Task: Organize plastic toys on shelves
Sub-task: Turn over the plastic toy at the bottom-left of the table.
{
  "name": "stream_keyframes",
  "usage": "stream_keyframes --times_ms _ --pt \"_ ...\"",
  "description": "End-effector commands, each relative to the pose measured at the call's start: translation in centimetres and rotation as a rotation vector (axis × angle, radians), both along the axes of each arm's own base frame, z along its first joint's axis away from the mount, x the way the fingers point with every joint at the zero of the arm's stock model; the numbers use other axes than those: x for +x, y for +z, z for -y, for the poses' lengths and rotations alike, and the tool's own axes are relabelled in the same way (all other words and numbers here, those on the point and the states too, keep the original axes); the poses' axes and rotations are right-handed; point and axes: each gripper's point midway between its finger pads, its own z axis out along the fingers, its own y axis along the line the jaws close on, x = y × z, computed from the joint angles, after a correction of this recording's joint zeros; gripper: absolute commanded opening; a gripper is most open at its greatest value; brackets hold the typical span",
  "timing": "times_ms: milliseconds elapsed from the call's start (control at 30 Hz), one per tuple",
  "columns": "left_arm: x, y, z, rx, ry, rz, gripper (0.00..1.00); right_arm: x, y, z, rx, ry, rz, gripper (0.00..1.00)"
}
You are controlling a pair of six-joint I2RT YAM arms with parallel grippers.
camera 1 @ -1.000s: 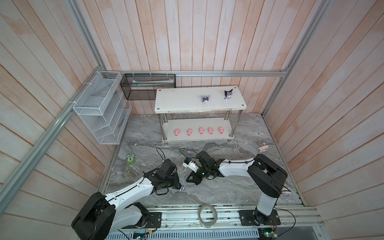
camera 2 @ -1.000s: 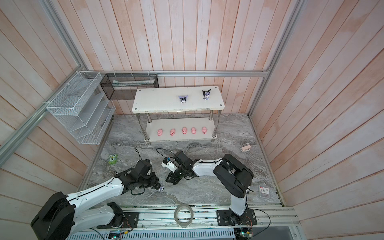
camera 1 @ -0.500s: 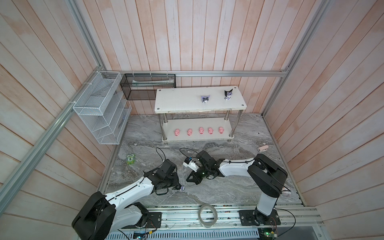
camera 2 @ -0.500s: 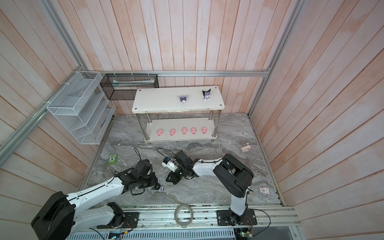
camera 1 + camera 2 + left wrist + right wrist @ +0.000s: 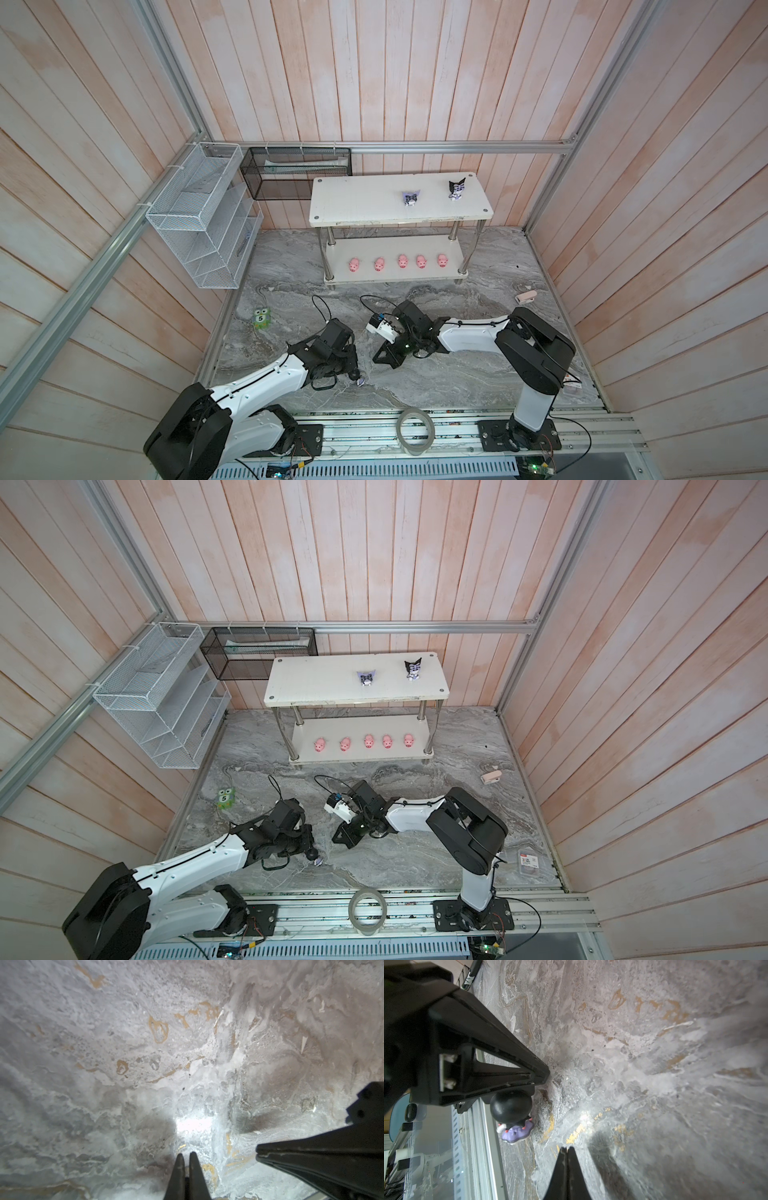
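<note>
A small black-headed, purple-skirted figurine [image 5: 515, 1122] is held in my left gripper, and it shows in both top views [image 5: 359, 378] [image 5: 316, 857]. My left gripper [image 5: 186, 1156] is shut with the figurine between its fingers. Its tips rest on the floor. My right gripper [image 5: 566, 1149] is shut and empty, a short way off [image 5: 379, 358]. The white shelves [image 5: 361, 203] stand at the back. Two more figurines [image 5: 411, 198] [image 5: 456, 189] sit on the top board. Several pink pigs [image 5: 402, 262] stand in a row on the lower board [image 5: 451, 249].
A green toy marked "5" [image 5: 262, 319] lies by the left wall. A white wire rack [image 5: 199, 224] and a black mesh basket [image 5: 297, 172] hang at the back left. A pink item [image 5: 525, 296] lies at the right, and a tape roll [image 5: 414, 430] sits on the front rail.
The left gripper's jaws have closed the last bit without catching the figurine, which stays on the floor beside them. The right arm has not moved.
</note>
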Motion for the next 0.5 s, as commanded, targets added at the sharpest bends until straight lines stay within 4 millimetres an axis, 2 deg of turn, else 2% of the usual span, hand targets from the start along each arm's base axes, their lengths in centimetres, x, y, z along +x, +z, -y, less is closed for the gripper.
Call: stream_keyframes --times_ms 0,233,467 --pt "0.6 0.9 0.0 0.011 0.004 0.024 0.01 -0.1 -0.8 0.1 -0.006 0.016 -0.013 0.02" --pt "1.6 2.4 -0.6 0.056 0.033 0.062 0.00 0.0 -0.7 0.3 -0.002 0.011 -0.013 0.02" --pt "3.4 4.9 -2.8 0.218 0.088 0.111 0.00 0.4 -0.8 0.6 0.002 -0.003 -0.010 0.02"
